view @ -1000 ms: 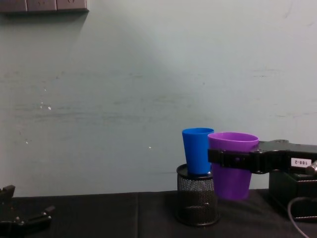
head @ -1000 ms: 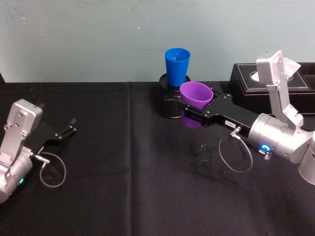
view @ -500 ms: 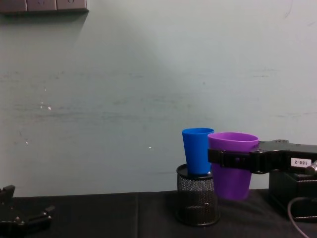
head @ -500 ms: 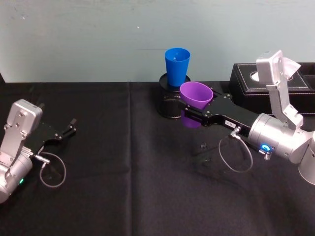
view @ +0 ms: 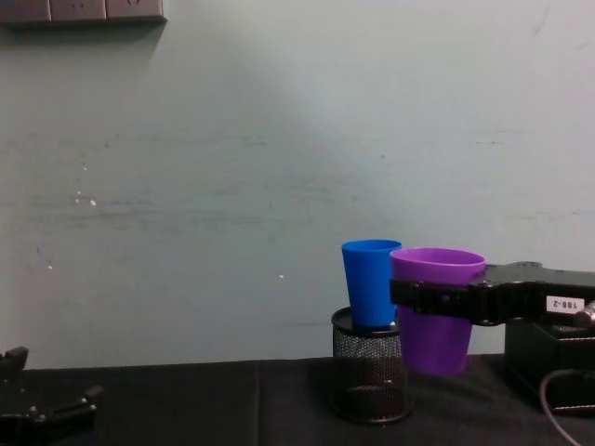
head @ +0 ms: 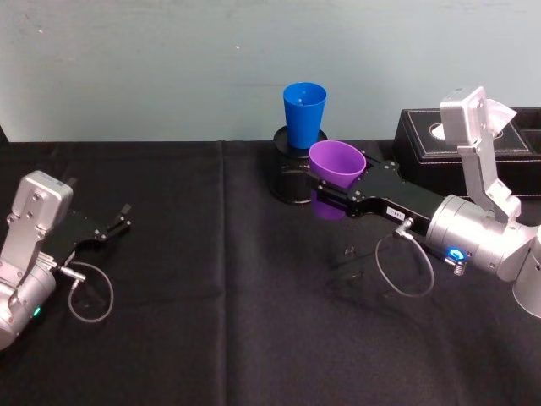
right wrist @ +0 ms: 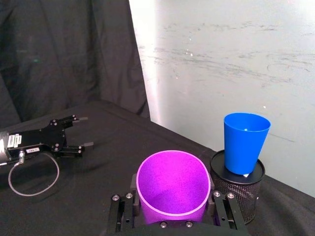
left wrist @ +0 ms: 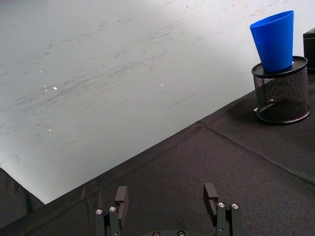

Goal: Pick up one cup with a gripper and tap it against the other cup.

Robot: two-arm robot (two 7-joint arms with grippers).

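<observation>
Tool (head: 331,190) holds purple cup (head: 336,161) just beside blue cup (head: 304,110).

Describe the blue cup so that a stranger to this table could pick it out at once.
At the back of the black-clothed table, against the pale wall, stands a black mesh pen holder. The blue cup stands upright on top of it. It is taller and narrower than the purple cup beside it, which the right claw holds.

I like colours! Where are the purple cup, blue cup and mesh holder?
purple cup (head: 336,161): head view, inside wall.
blue cup (head: 304,123): head view, outer side.
mesh holder (view: 370,376): chest view, front mesh.
</observation>
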